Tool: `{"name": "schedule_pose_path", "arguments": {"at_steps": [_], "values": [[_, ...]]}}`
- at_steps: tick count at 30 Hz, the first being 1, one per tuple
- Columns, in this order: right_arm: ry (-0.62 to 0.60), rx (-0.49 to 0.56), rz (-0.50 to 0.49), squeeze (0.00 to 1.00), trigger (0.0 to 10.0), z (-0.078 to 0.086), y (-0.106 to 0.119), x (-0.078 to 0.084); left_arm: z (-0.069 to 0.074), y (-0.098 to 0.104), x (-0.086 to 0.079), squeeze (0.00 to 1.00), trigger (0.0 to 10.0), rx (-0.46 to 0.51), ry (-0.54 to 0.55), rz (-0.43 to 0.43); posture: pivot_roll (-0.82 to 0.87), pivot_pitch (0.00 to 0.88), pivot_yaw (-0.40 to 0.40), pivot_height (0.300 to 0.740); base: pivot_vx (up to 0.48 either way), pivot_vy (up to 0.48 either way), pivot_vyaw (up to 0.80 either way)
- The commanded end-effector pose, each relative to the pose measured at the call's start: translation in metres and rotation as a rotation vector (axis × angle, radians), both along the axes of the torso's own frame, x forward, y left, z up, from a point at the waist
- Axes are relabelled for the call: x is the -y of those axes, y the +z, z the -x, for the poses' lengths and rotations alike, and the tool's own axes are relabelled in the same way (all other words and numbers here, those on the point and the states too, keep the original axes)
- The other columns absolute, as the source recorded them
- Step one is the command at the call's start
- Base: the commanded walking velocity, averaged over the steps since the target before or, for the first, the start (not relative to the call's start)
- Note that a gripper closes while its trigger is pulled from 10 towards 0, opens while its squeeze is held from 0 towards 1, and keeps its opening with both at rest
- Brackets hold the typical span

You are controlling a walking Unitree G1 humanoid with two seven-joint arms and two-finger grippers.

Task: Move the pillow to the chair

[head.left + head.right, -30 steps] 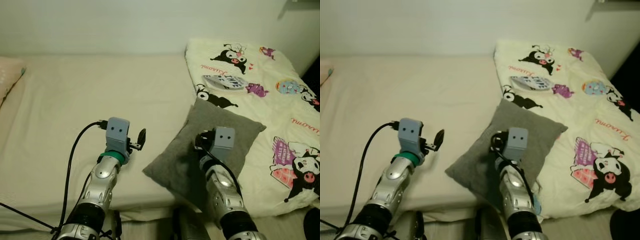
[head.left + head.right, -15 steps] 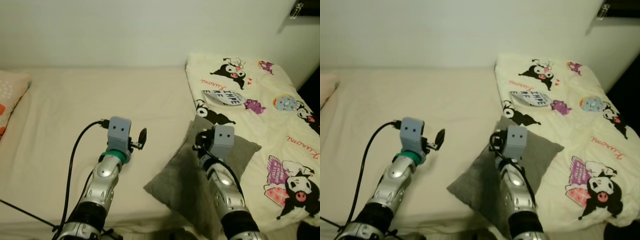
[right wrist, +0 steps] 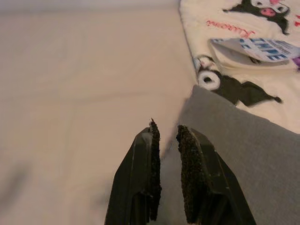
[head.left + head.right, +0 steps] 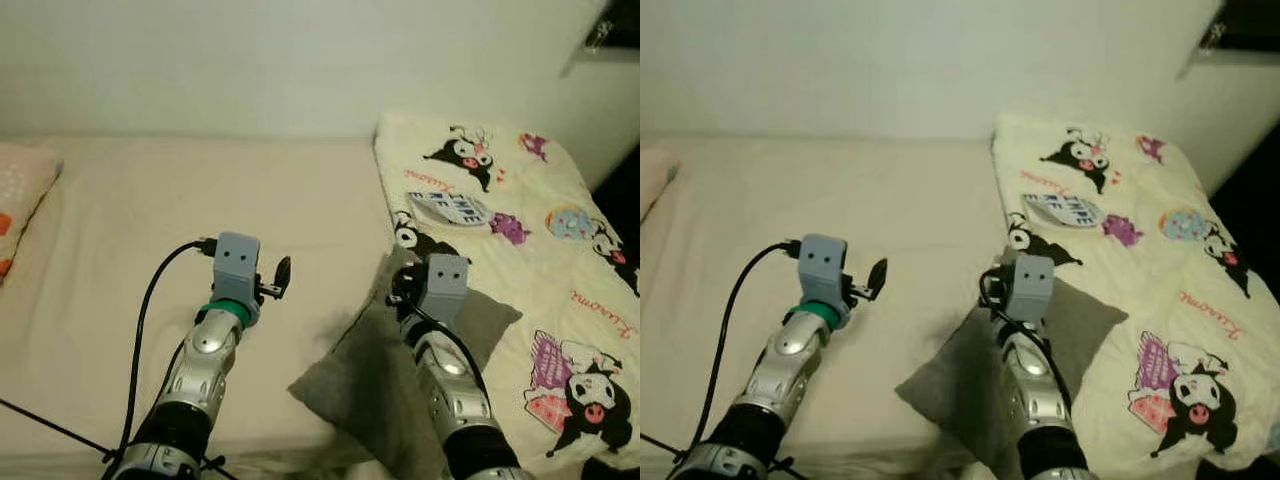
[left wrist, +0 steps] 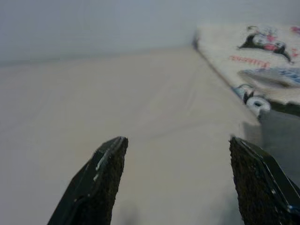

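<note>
The grey pillow (image 4: 365, 375) lies on the cream bed (image 4: 140, 210), its right side resting on a cartoon-print blanket (image 4: 530, 230). My right gripper (image 3: 168, 136) is over the pillow's upper left edge (image 3: 225, 136), its fingers almost together and holding nothing. From the head views its fingers are hidden behind the grey wrist block (image 4: 445, 275). The pillow's left side lies on the bed, with a shadow on the sheet beside it. My left gripper (image 5: 176, 143) hovers open over bare sheet to the pillow's left, holding nothing; one of its fingers (image 4: 283, 269) shows beside the wrist block.
A peach patterned pillow (image 4: 22, 195) lies at the bed's far left. A pale wall (image 4: 250, 60) runs behind the bed. A black cable (image 4: 150, 300) loops off my left wrist. A dark gap (image 4: 615, 165) lies beyond the blanket on the right.
The camera has shifted upward. The grey pillow has stayed as it was on the bed. The left arm has risen.
</note>
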State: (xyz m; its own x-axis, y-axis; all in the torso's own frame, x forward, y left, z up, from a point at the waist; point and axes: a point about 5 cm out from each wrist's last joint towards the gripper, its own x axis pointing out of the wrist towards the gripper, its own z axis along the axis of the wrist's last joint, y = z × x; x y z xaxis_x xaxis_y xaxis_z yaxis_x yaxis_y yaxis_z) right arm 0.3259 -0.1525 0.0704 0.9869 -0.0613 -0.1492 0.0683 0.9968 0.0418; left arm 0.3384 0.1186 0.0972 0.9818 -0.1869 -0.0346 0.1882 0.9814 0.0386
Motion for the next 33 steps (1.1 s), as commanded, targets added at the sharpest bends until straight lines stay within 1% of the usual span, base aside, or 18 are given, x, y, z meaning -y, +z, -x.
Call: {"name": "schedule_pose_path", "arguments": {"at_steps": [1,4,5,13,19,26,33], "values": [[-0.032,-0.060,0.024,0.00,10.0,0.006,-0.013,0.006,0.004,-0.013,-0.001,0.00,10.0,-0.061,0.003,-0.002,-0.07,0.000,-0.008,0.740,0.000,0.000,0.00],[-0.048,-0.066,0.009,0.00,10.0,0.009,-0.015,0.008,0.008,-0.024,-0.005,0.00,10.0,-0.113,0.003,-0.010,-0.08,0.002,-0.008,0.740,0.000,0.000,0.00],[-0.051,-0.069,0.011,0.00,10.0,0.010,-0.016,0.009,0.009,-0.025,-0.007,0.00,10.0,-0.110,0.014,-0.018,-0.08,0.006,-0.011,0.740,0.000,0.000,0.00],[-0.024,-0.093,0.003,0.00,10.0,0.013,-0.021,0.005,0.010,-0.023,-0.009,0.00,10.0,-0.102,0.030,-0.015,-0.07,0.013,-0.014,0.740,0.000,0.000,0.00],[-0.025,-0.107,-0.009,0.00,10.0,0.013,-0.024,0.002,0.011,-0.022,-0.007,0.00,10.0,-0.094,0.016,-0.029,-0.05,0.015,-0.017,0.740,0.000,0.000,-0.80],[-0.011,-0.088,-0.013,0.00,10.0,0.009,-0.020,-0.002,0.010,-0.021,-0.002,0.00,10.0,-0.098,0.006,-0.034,-0.04,0.005,-0.007,0.740,0.000,0.000,0.00],[-0.015,-0.087,-0.012,0.00,10.0,0.009,-0.019,-0.001,0.010,-0.019,0.000,0.00,10.0,-0.091,0.011,-0.038,-0.05,0.001,-0.005,0.740,0.000,0.000,0.00]]}}
